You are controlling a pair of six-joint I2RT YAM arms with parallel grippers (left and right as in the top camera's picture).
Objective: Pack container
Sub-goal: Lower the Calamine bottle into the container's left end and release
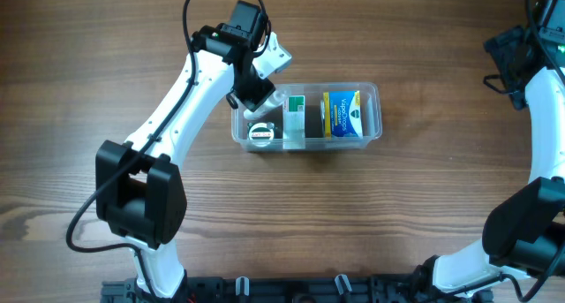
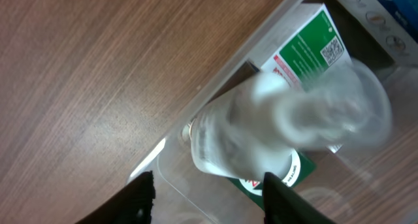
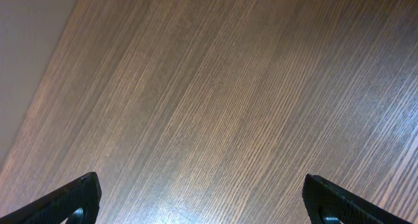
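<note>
on the wooden table point(image 1: 106, 56) we see the clear container point(image 1: 372, 117) just off centre, toward 1 o'clock. the left gripper point(image 2: 209, 201) hangs over its 9 o'clock end, jaws apart — the right gripper point(image 3: 206, 204), spread wide, over bare wood. inside: blue box point(image 1: 344, 113), green-white box point(image 1: 294, 109), blurred bottle point(image 2: 261, 132).

clear bottle point(image 2: 261, 136) blurred near lens, green-and-white box point(image 2: 307, 51) partly hidden behind it, container point(image 2: 219, 83) cut off at edges

clear rectangular plastic tub with rounded corners point(image 1: 374, 117) is sitting upright, open-topped, long axis running left-right, partly filled.
</note>
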